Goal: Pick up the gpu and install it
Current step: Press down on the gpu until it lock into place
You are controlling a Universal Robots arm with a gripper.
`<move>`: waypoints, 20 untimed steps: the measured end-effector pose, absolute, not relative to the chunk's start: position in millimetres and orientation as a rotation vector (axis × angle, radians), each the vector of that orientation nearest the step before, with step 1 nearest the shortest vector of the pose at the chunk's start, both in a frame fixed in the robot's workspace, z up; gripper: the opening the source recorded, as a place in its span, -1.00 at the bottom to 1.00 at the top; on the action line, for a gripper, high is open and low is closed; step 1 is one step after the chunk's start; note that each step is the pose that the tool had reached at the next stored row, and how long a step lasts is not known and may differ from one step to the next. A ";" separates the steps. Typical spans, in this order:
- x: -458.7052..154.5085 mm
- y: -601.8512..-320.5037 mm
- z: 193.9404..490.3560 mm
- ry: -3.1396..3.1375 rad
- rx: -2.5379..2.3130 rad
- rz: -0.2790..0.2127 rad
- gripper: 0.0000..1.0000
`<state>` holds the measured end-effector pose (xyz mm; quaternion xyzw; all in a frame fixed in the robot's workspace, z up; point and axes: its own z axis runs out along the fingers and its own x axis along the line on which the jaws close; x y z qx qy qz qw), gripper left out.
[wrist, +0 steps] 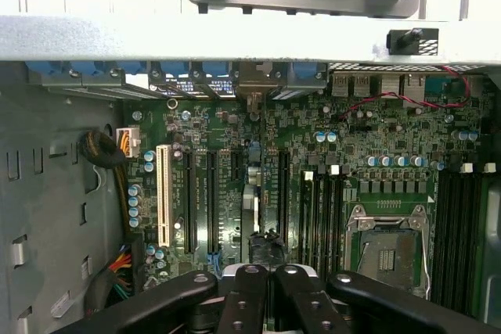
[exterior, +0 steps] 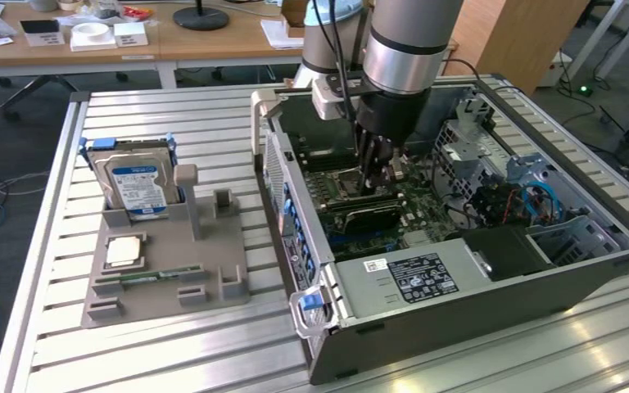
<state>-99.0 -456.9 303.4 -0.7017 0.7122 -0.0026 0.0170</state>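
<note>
The gpu (exterior: 364, 217) stands on edge on the motherboard inside the open computer case (exterior: 282, 164), its black cooler facing the exterior view's front. My gripper (exterior: 378, 187) reaches straight down into the case and its black fingers are drawn together at the card's upper edge. In the wrist view the gpu (wrist: 250, 201) runs edge-on as a thin strip from the rear brackets towards my gripper (wrist: 268, 249), which is shut over its near end. The slot under the card is hidden by it.
Beside the card lie a white expansion slot (wrist: 163, 193), black slots and the open processor socket (wrist: 387, 252). On the table, at the exterior view's left, a grey tray (exterior: 161, 286) holds a hard drive (exterior: 138, 184), a processor chip (exterior: 125, 250) and a RAM stick (exterior: 145, 277).
</note>
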 end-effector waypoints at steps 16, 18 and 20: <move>-94.5 -455.9 290.3 2.214 -2.181 -0.008 -0.79; -94.4 -455.8 286.8 2.214 -2.181 -0.008 -0.79; -94.2 -455.6 283.1 2.214 -2.181 -0.008 -0.79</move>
